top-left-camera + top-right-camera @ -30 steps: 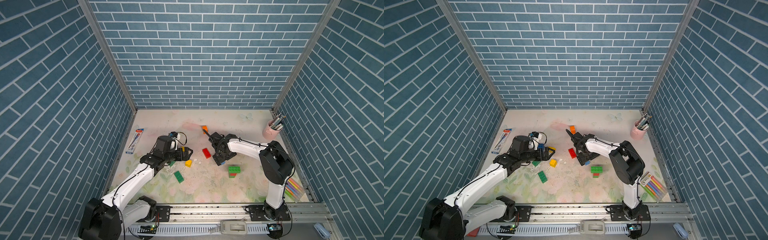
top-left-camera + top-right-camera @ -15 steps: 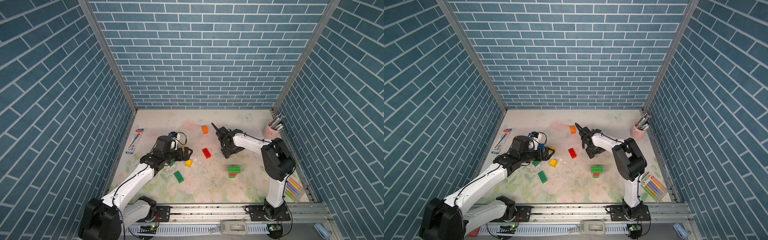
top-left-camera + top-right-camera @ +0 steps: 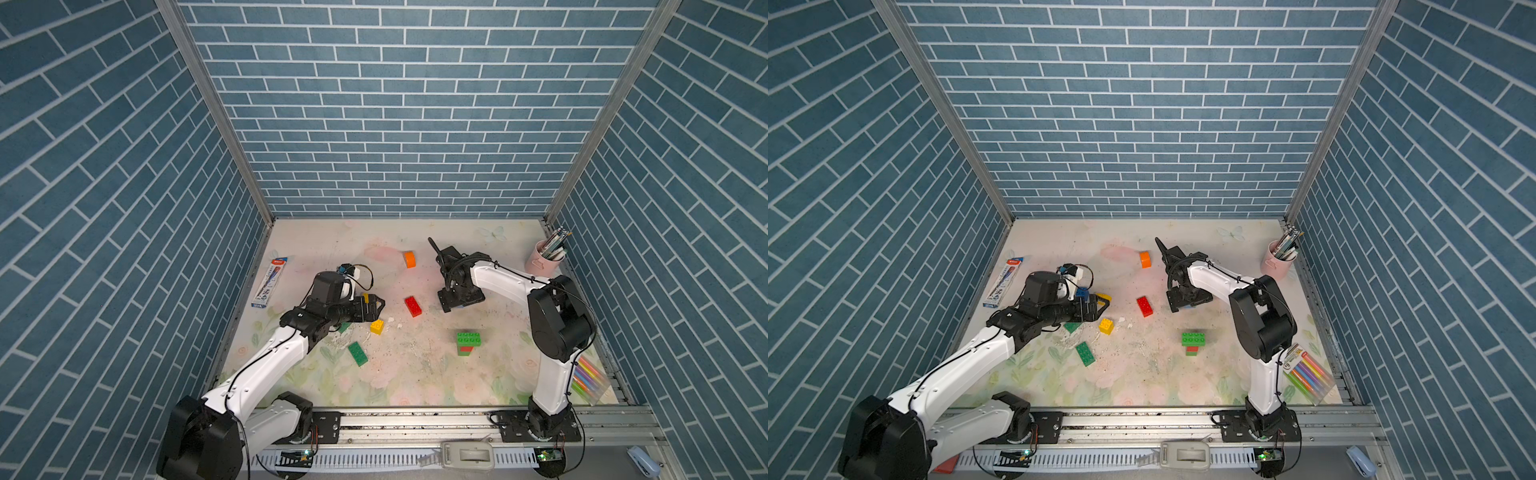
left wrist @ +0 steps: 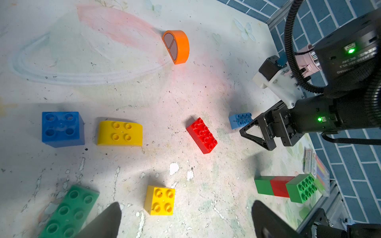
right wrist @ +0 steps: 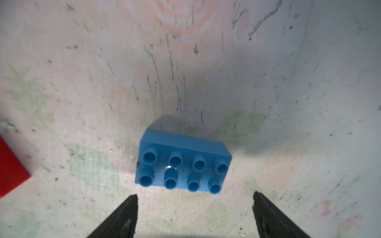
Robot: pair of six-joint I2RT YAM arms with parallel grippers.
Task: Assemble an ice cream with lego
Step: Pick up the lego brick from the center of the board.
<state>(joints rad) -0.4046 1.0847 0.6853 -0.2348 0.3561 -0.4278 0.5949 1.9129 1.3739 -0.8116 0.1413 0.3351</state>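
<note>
Notably, pink cup [image 3: 542, 266] holds pens [image 3: 555, 242]; left tool [image 4: 185, 206] and right tool [image 5: 194, 197] gape wide, empty.

A pink cup [image 3: 542, 264] of pens, a marker pack [image 3: 589, 376] and a boxed pen [image 3: 271, 282] sit at the floral mat's [image 3: 415, 382] edges.

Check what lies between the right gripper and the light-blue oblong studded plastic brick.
Only bare mat separates the right gripper from the light-blue brick, in the right wrist view.

Lego bricks [image 4: 202, 135] loose on the table [image 3: 415, 232], one stack built.
Orange rounded brick [image 3: 409, 259] on its side toward the far edge; red oblong [image 3: 413, 306] and light-blue oblong [image 5: 182, 163] mid-table, studs up; yellow square [image 3: 377, 326], green oblong [image 3: 358, 353] leftward; green-red-green stack [image 3: 468, 341] upright.
</note>
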